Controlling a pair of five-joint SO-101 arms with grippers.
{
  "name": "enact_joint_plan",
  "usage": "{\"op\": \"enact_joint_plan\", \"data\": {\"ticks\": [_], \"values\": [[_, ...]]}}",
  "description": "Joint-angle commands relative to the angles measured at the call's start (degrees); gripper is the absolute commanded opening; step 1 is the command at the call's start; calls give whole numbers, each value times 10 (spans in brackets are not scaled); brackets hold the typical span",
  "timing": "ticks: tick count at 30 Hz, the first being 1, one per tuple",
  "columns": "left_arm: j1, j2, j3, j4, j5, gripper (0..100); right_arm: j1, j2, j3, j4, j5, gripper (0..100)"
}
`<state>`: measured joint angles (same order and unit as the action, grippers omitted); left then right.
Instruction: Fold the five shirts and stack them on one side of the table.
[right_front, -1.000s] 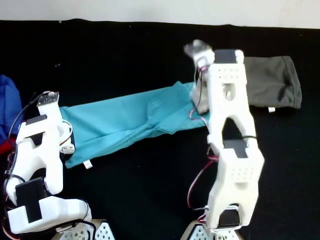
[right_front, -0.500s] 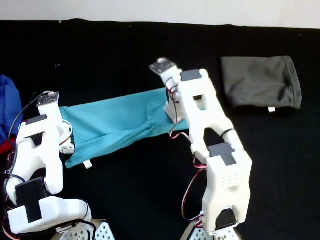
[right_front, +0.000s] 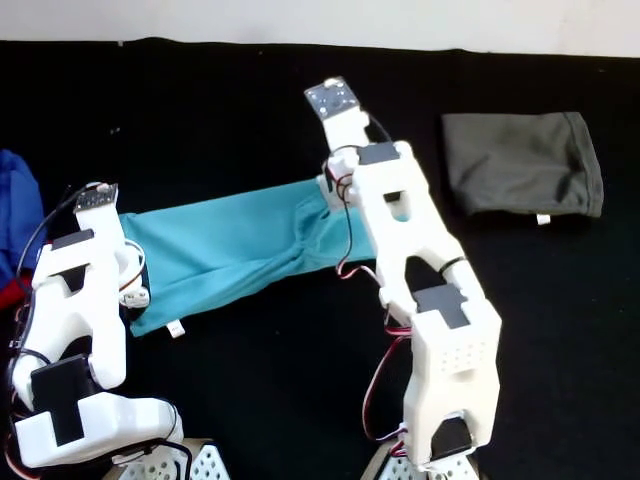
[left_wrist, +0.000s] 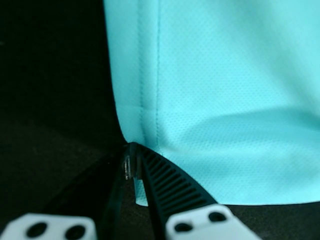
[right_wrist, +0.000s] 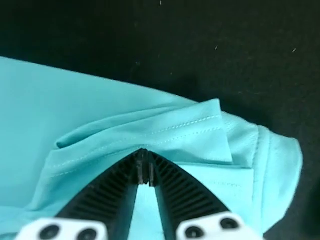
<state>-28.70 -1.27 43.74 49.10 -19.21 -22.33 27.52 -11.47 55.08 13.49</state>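
early: grey shirt (right_front: 522, 162) folded aside, left hand (left_wrist: 132, 162) and right hand (right_wrist: 144, 167) both clamped on teal shirt (right_front: 230, 250) mid-fold, blue pile (right_front: 12, 200) waiting

A table (right_front: 200, 110) takes up nearly the whole high view. It is covered by a black cloth (right_front: 560, 320), matte and dark, which lies flat across the top. The cloth's far edge runs across the upper part of the high view in a slightly wavy line, with a small bump near the left. Behind that edge stands a wall (right_front: 300, 18), plain and off-white, seen as a narrow strip that widens a little toward the right. The light is soft and even, and it is brightest on the wall. In the right wrist view a few tiny pale specks dot the cloth.
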Motion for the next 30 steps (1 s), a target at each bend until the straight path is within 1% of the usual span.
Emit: {"op": "enact_joint_plan", "data": {"ticks": [1, 3, 7, 8, 10, 12, 14, 18, 21, 26, 30], "values": [[-8, -2, 0, -17, 4, 8, 13, -22, -43, 19, -8, 5], [-8, -2, 0, -17, 4, 8, 22, -36, -65, 69, -6, 5], [-8, -2, 0, -17, 4, 8, 15, -47, -91, 208, -5, 5], [-8, -2, 0, -17, 4, 8, 5, -45, -95, 232, -5, 5], [-8, -2, 0, -17, 4, 8, -15, -44, -92, 243, -4, 5], [-8, -2, 0, -17, 4, 8, -36, -44, -81, 233, -4, 5], [-8, -2, 0, -17, 4, 8, -53, -44, -72, 196, -4, 5], [-8, -2, 0, -17, 4, 8, -60, -44, -50, 103, -5, 5], [-8, -2, 0, -17, 4, 8, -60, -44, -29, 59, -5, 5], [-8, -2, 0, -17, 4, 8, -58, -44, -6, 14, -5, 5], [-8, -2, 0, -17, 4, 8, -35, -50, -32, 15, -5, 5]]}}
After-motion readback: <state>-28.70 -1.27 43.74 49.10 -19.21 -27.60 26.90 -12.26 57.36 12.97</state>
